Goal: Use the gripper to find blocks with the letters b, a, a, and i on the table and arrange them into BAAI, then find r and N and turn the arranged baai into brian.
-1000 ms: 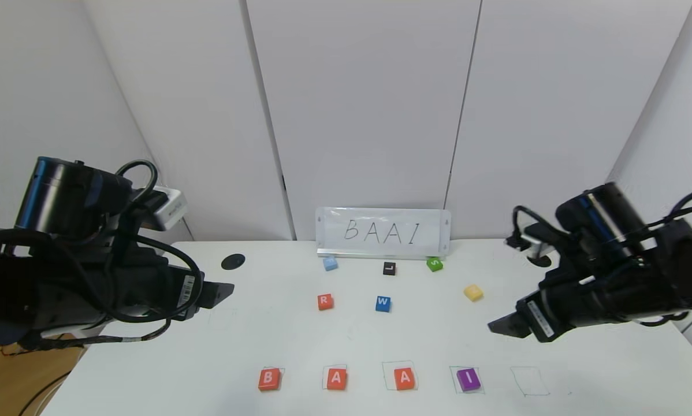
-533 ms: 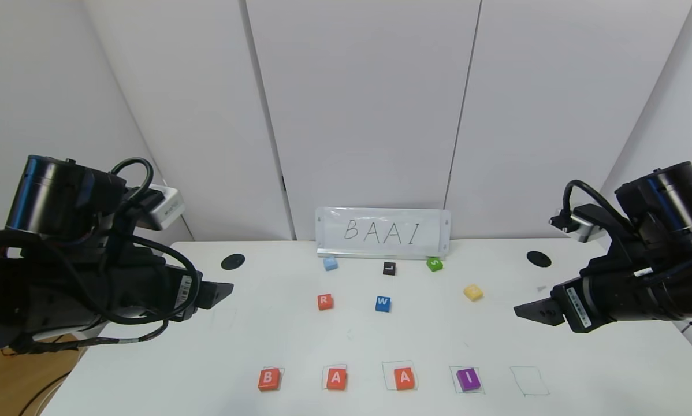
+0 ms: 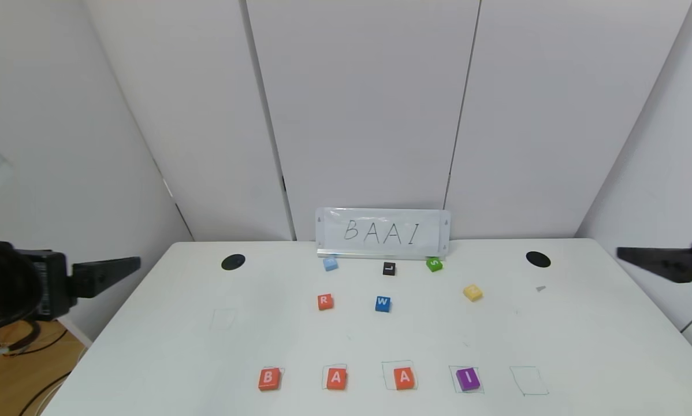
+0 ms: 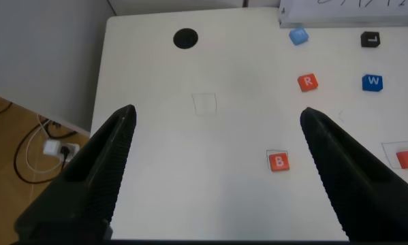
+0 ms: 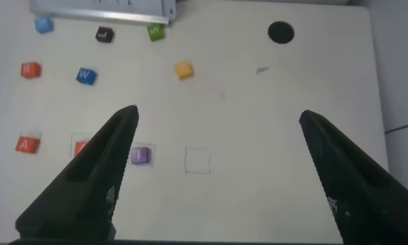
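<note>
Both fingers spread wide, holding nothing: left fingers (image 4: pixel 210 170) and right fingers (image 5: pixel 217 170) high off the worktop (image 3: pixel 149 346). Blocks (image 3: pixel 369 378) spelling BAAI in the near row, R (image 3: pixel 324 301) beyond. Risk: nudging neighbours, or mistaking the yellow block (image 3: pixel 472 292), perhaps N.

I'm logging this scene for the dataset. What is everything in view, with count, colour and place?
blocks: four, three orange-red B, A, A and one purple I, near row.
r: one, orange-red, mid-table.
W block: one, blue, beside r.
light blue block, black L block, green S block: one each, by the sign.
yellow block: one, right of centre.
BAAI sign: one, white, far edge.
black discs: two, far corners.
table: one, white.
left pincer: open, off the left edge.
right pincer: open, off the right edge.
</note>
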Motion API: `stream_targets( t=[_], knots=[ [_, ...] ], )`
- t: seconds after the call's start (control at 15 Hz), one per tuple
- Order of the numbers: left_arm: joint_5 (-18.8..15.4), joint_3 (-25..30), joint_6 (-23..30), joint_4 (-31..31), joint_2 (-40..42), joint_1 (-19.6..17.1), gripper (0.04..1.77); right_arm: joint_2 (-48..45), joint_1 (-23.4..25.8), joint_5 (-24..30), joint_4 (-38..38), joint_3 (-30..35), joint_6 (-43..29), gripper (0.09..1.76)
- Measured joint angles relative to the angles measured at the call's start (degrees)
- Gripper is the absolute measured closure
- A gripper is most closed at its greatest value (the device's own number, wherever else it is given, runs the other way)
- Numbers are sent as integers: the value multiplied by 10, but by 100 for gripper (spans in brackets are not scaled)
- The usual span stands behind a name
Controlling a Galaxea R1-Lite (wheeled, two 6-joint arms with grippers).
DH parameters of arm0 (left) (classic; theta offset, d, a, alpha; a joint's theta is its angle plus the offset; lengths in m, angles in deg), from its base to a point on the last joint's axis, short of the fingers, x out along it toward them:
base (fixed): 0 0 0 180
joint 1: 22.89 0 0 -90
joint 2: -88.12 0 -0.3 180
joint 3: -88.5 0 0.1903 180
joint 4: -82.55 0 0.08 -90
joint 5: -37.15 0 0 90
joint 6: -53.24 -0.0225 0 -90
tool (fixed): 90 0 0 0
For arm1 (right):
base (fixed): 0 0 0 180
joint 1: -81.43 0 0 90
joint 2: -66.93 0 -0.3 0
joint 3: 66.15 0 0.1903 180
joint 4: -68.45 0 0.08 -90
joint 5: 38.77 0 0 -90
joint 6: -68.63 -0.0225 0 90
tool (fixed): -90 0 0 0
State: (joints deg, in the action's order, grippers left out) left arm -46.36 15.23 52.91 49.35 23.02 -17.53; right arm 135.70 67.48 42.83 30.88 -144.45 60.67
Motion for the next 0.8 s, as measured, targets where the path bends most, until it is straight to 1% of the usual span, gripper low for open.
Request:
stream_targets(
  t=[0.07,0.2,0.47,0.6,0.8],
  knots=[
    [-9,4,-2,-1,29,-17,9,-50,9,-14,6,10,-12,15],
    [-9,8,-6,-3,63,-30,9,-113,22,-38,13,24,-20,15],
    [-6,9,-19,-14,158,-34,9,-222,26,-79,14,33,16,15],
    [-5,8,-40,-40,215,-34,9,-262,28,-79,14,37,51,15],
    [-4,4,-69,-93,332,-34,9,-371,47,-76,13,46,114,15]
  ],
)
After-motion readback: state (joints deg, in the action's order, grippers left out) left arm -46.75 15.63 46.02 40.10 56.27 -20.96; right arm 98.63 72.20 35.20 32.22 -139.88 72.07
